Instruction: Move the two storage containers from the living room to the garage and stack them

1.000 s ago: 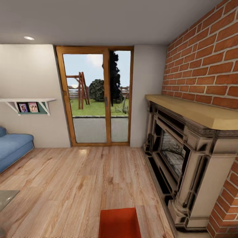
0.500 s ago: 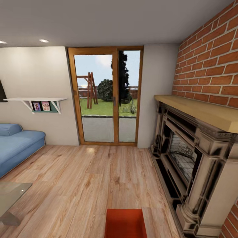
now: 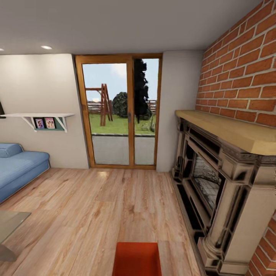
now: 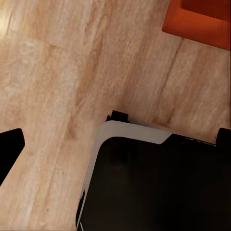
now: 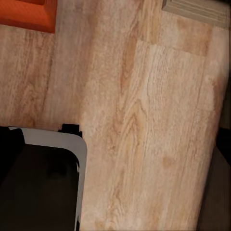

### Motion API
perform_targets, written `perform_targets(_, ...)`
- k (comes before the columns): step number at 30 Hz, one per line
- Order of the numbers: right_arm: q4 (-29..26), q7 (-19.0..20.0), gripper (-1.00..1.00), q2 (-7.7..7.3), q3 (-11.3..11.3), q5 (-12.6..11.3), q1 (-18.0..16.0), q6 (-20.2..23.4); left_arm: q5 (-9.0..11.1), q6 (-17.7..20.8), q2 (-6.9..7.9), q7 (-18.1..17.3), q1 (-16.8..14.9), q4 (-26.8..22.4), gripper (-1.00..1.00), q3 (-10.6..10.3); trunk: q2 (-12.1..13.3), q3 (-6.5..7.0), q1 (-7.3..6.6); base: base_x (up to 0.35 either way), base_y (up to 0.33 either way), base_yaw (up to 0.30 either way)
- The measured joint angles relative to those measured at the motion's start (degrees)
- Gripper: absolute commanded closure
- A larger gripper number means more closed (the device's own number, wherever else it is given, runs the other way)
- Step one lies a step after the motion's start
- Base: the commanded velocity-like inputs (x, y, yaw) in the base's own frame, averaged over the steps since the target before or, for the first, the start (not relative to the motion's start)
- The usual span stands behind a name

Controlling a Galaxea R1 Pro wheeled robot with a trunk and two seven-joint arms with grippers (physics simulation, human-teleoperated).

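One orange-red storage container (image 3: 137,258) lies on the light wood-plank floor of the living room, at the bottom edge of the head view, just left of the fireplace base. A corner of a container (image 4: 202,19) shows in the left wrist view, and a corner of a container (image 5: 26,13) in the right wrist view. My left gripper (image 4: 120,134) and right gripper (image 5: 118,139) both hang over the planks above my white-edged black base (image 4: 144,183), fingers wide apart at the picture edges, holding nothing and well short of the bin.
An ornate stone fireplace (image 3: 218,180) with a wooden mantel runs along the brick wall on the right. Wood-framed glass doors (image 3: 119,113) stand straight ahead. A blue sofa (image 3: 19,166) and a glass table corner (image 3: 9,226) are on the left.
The head camera has swung a little, first shifting the whole room rightward, then slightly back left. The container stays at the bottom edge on the floor.
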Motion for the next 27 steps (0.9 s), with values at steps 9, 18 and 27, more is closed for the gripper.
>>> perform_targets(9,0.00,0.02,-1.00,0.00,0.00,-0.06,0.00,-0.01,0.00,-0.01,0.02,0.02,0.00,0.00,-1.00,0.03,0.00,0.00,0.00,0.000,-0.158,0.000)
perform_targets(18,0.01,0.03,-1.00,0.00,-0.01,-0.06,0.00,-0.08,0.00,-0.01,0.03,0.02,0.00,0.00,-1.00,0.00,0.00,0.00,0.00,0.000,-0.001,0.000)
perform_targets(27,0.03,0.05,-1.00,0.00,-0.01,-0.06,0.00,-0.09,-0.01,-0.01,0.00,0.05,0.00,0.00,-1.00,-0.01,0.00,0.00,-0.01,0.054,0.179,0.000)
